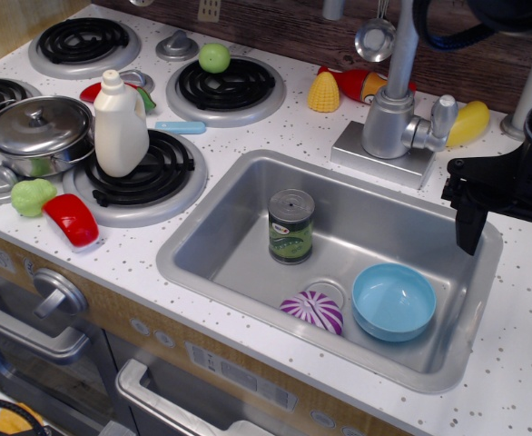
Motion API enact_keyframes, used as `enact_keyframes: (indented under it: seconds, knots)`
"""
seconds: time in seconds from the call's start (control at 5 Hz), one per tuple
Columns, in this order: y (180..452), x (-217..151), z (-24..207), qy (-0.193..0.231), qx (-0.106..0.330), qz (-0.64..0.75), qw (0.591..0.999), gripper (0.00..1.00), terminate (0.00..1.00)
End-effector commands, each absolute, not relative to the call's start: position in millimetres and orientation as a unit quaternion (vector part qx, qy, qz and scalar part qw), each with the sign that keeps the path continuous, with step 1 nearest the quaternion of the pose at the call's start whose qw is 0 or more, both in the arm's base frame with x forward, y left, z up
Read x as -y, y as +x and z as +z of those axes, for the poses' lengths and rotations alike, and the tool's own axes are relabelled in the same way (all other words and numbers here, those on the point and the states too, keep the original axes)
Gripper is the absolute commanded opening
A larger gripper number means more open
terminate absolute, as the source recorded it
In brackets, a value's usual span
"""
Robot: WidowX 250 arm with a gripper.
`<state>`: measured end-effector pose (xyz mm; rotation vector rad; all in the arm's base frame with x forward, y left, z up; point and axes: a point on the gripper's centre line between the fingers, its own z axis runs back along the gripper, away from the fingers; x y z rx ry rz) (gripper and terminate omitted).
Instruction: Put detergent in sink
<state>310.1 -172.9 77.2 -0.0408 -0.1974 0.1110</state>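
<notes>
The detergent (121, 125), a cream-white bottle with a small white cap, stands upright on the front right burner of the stove, next to the pot. The sink (239, 204) is a steel basin set in the white speckled countertop, to the right of the stove. My gripper (511, 243) is black and hangs above the sink's right rim, far from the bottle. Its two fingers stand wide apart with nothing between them; the right finger is partly cut off by the frame edge.
In the sink are a green-labelled can (290, 225), a light-blue bowl (393, 302) and a purple-white striped toy (313, 311) on the drain. A steel pot (39, 134) with a lid stands left of the bottle. The faucet (395, 100) rises behind the sink. Toy foods lie around the stove.
</notes>
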Motion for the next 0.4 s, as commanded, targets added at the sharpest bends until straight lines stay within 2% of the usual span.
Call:
enact_keyframes:
  seconds: [0.0, 0.2]
  knots:
    - [310.1, 172.9, 77.2, -0.020, 0.098, 0.055, 0.993, 1.00, 0.00]
    - [307.6, 155.3, 73.2, -0.024, 0.114, 0.050, 0.992, 1.00, 0.00]
